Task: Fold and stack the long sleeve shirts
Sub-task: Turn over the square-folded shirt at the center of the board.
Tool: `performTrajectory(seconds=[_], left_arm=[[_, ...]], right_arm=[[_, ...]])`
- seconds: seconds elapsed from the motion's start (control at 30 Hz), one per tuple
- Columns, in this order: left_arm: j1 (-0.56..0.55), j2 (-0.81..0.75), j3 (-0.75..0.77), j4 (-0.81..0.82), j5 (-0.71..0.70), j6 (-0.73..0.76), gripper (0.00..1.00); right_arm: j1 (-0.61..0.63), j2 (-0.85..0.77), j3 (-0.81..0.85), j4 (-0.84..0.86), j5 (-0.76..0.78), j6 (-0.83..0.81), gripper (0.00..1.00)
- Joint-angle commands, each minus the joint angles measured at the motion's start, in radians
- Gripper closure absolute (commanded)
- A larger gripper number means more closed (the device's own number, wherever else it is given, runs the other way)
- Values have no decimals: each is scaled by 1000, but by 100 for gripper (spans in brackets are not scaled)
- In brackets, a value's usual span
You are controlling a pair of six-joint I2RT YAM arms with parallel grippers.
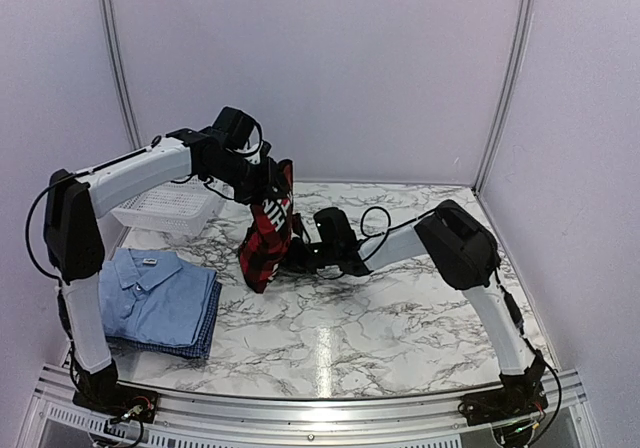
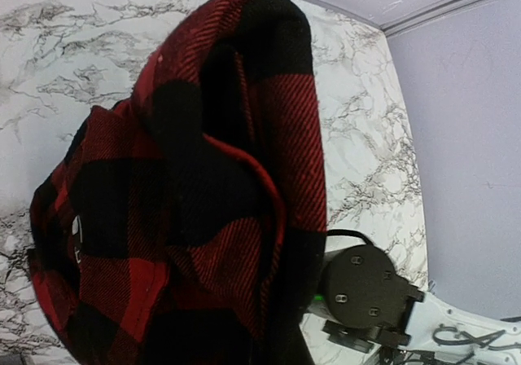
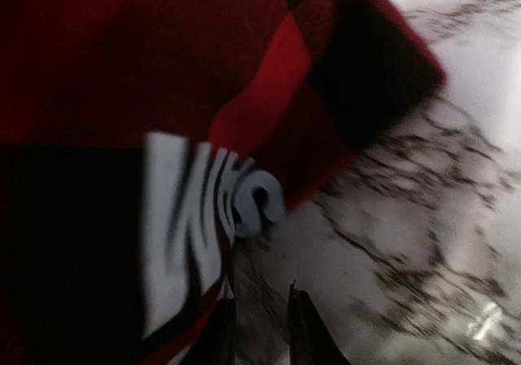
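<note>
I hold three views. Top: high, near edge, looking down across marble table [image 1: 400, 318]. Wrists: both pressed close on plaid shirt [image 1: 265, 236], shared by all.

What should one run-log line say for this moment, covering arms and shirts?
left gripper: shut on plaid shirt, held up, hanging | right gripper: jaws slightly parted, empty, by shirt's lower edge | light blue shirt: folded, left side
</note>
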Motion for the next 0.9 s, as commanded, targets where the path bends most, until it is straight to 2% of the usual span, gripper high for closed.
performTrajectory(seconds=[0.0,0.23,0.37,0.43,0.57,0.6,0.67,0.77,0.87], left_arm=[[-3,77,33,47,21,-32,100],[-43,145,108,72,32,-58,100],[-152,264,208,94,-20,-112,99],[-218,360,304,100,-56,-128,85],[-299,563,536,100,-50,-167,46],[-310,582,573,99,-56,-163,35],[-325,570,609,102,-92,-139,21],[-325,495,592,109,-139,-94,12],[-313,388,512,112,-195,-57,10]], right_arm=[[-71,-135,-155,60,-15,-9,79],[-180,-391,-450,-24,81,-105,77],[-280,-573,-597,-123,137,-178,74],[-328,-671,-650,-208,188,-228,72],[-435,-855,-749,-325,247,-293,61],[-455,-893,-764,-346,257,-307,59],[-477,-948,-771,-388,287,-339,53],[-478,-980,-752,-448,293,-366,48],[-457,-958,-728,-454,289,-368,45]])
